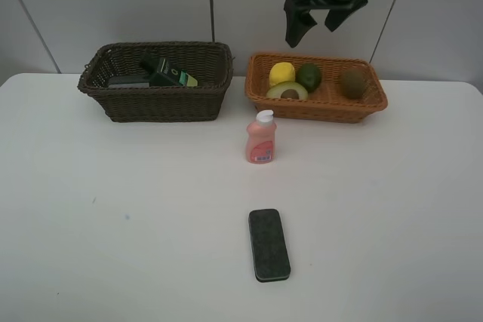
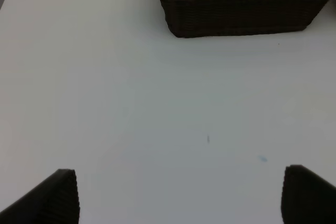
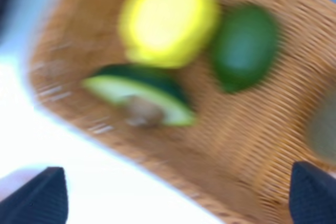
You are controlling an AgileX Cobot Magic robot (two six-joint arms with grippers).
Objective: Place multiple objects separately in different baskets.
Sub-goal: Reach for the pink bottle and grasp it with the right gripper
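The light orange-tan basket (image 1: 317,103) holds the yellow lemon (image 1: 281,73), green avocado (image 1: 309,75), halved avocado (image 1: 287,91) and brown kiwi (image 1: 352,83); the blurred right wrist view shows the lemon (image 3: 167,19), avocado (image 3: 245,45) and halved avocado (image 3: 137,95). The dark brown basket (image 1: 155,102) holds the dark green pump bottle (image 1: 167,73). The pink white-capped bottle (image 1: 261,138) stands in front of the baskets. The black eraser (image 1: 269,244) lies nearer the front. My right gripper (image 1: 315,24) hangs open and empty above the orange basket. My left gripper (image 2: 178,195) is open over bare table.
The white table (image 1: 113,209) runs to a grey panelled wall behind the baskets. The dark basket (image 2: 241,9) shows at the far edge of the left wrist view. A dark flat object (image 1: 130,81) lies in the dark basket beside the pump bottle.
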